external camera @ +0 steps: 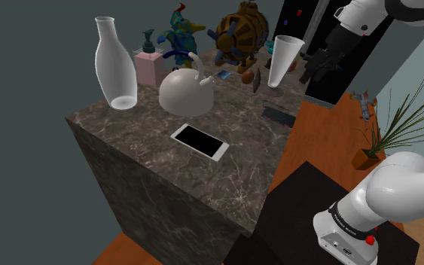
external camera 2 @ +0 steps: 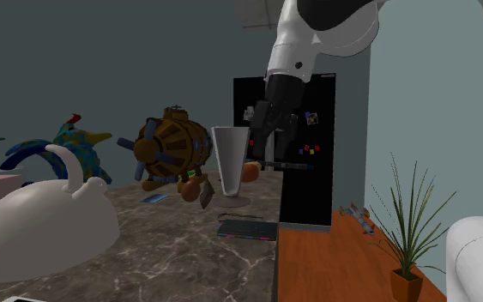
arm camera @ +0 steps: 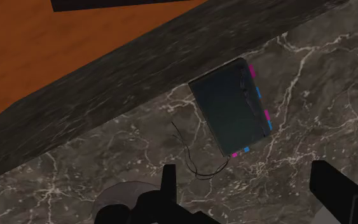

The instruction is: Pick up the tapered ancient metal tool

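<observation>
Zero progress on the grab, I reckon: gripper (arm camera: 242, 167) hung spread wide and empty above the dark notebook (arm camera: 233, 105), while the tapered tool (external camera 2: 205, 196) lay untouched at 8 o'clock of the glass (external camera 2: 231, 159).

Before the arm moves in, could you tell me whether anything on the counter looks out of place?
The dark notebook lies right against the counter's edge, a thin cord trailing from it; a nudge might tip it off. Nothing looks spilled.
</observation>
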Controlling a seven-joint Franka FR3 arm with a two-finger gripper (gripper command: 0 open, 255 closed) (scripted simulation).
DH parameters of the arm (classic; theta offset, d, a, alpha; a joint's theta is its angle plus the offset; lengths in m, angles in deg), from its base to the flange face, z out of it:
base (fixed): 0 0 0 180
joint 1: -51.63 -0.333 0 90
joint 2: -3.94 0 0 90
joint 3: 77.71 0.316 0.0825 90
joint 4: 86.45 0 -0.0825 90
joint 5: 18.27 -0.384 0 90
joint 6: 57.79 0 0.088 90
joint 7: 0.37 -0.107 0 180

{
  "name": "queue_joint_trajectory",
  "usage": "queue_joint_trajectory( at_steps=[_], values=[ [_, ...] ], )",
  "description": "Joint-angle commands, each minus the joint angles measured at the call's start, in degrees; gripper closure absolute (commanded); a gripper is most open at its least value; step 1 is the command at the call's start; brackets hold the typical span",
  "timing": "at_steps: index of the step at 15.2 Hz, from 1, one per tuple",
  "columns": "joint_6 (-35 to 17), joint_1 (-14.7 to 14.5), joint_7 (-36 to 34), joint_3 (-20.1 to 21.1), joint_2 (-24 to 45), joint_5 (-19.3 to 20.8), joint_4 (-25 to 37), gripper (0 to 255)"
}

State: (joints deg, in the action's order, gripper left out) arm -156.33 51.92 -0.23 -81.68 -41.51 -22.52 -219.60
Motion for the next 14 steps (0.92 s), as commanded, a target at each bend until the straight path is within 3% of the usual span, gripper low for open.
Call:
queue_joint_trajectory(
  at_steps=[1,8,14],
  values=[
    [0.0,0.0,0.0,0.0,0.0,0.0,0.0,0],
    [-2.96,6.36,-23.57,12.69,18.44,6.29,10.55,0],
    [1.74,10.64,-44.26,19.91,37.08,16.34,25.12,0]
  ],
)
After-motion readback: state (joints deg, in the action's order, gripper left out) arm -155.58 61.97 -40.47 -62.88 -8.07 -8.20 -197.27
